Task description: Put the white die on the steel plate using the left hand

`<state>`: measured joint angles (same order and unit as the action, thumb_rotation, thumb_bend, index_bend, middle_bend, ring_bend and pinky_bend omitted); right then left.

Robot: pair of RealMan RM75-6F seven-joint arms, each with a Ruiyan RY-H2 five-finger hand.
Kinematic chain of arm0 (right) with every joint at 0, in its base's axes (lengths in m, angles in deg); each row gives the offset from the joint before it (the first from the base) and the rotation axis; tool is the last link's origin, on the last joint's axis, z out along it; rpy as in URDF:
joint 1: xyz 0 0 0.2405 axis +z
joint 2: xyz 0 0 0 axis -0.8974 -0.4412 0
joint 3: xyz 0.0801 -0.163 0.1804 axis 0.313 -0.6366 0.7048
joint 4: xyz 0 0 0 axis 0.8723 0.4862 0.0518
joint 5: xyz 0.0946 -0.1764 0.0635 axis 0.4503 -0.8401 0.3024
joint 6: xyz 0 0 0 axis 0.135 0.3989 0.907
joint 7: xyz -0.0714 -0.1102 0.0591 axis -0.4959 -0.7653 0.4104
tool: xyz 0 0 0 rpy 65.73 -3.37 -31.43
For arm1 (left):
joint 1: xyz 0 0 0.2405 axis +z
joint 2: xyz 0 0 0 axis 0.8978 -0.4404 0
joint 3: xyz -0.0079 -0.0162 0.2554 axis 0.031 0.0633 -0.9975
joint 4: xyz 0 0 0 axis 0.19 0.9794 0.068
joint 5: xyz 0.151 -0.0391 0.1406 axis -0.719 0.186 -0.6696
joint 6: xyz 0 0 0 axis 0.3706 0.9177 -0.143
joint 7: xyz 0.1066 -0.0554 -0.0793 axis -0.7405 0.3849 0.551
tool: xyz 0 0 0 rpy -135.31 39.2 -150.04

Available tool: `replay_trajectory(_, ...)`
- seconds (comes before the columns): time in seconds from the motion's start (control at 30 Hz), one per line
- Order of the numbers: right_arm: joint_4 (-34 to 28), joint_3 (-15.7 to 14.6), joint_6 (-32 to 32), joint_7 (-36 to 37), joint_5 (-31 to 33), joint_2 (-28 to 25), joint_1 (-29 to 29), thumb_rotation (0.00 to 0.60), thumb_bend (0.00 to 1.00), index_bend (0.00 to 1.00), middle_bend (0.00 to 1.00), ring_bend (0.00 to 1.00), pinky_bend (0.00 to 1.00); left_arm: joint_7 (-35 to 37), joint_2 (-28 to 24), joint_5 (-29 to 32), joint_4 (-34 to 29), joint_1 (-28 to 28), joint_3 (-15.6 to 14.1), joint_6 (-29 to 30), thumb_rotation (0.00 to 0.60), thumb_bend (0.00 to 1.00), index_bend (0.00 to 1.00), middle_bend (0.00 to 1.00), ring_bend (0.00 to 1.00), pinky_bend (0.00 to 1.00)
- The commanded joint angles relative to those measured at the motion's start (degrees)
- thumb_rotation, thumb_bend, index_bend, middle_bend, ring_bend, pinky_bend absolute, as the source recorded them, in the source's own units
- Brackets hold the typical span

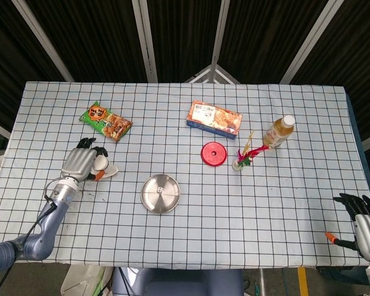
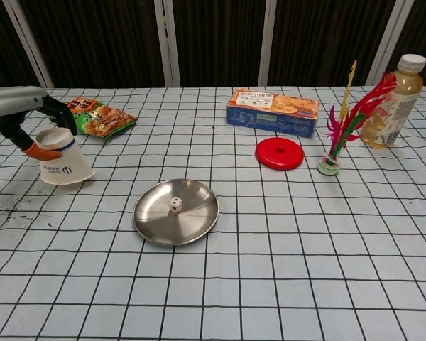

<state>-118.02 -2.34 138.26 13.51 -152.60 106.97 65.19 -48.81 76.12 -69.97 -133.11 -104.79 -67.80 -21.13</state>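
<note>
White die (image 2: pixel 175 204) at rest near centre of steel plate (image 2: pixel 156 226).

Left hand (image 1: pixel 81 164) at nine o'clock of plate, well apart from it, fingers wrapped round upturned white paper cup (image 2: pixel 62 165), rim low over checked tablecloth (image 2: pixel 284 270). Right hand (image 1: pixel 365 226) at table's four o'clock corner, fingers spread, holding nothing. Snack packet (image 2: pixel 99 117) at eleven o'clock of plate, red disc (image 2: pixel 279 153) at two o'clock, biscuit box (image 2: pixel 272 111) beyond disc.

Steel plate (image 2: pixel 145 222) unobstructed; paper cup (image 2: pixel 62 165) well left.
</note>
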Motion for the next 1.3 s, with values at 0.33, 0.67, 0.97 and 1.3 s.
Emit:
replay_trajectory(0.33, 0.08, 0.06, 0.2, 0.4, -0.08, -0.18, -0.06, 0.6, 0.1, 0.25, 0.19, 0.13, 0.0, 2.17, 0.0, -3.01, -1.64, -0.05, 0.76, -0.61, 0.6, 0.07, 0.0, 0.0, 0.0, 0.0)
replay_trajectory(0.67, -0.29, 0.02, 0.45, 0.31, -0.25, -0.31, -0.16, 0.6, 0.1, 0.25, 0.19, 0.13, 0.0, -3.47, -11.52, -16.31, -20.09, 11.05, -6.26, 18.55, 0.6, 0.13, 0.08, 0.02, 0.0, 0.0)
replay_trajectory(0.97, -0.77, -0.08, 1.31, -0.32, -1.22, -0.31, -0.26, 0.6, 0.1, 0.25, 0.19, 0.13, 0.0, -7.05, -9.53, -21.01, -16.97, 25.93, -12.84, 37.61, 0.6, 0.14, 0.15, 0.07, 0.0, 0.0)
replay_trajectory(1.3, -1.04, -0.18, 2.07, -1.66, -2.04, 0.03, -0.31, 0.6, 0.1, 0.25, 0.19, 0.13, 0.0, -3.15, -8.03, -19.12, -12.45, 28.07, -11.58, 35.99, 0.6, 0.16, 0.15, 0.05, 0.0, 0.0)
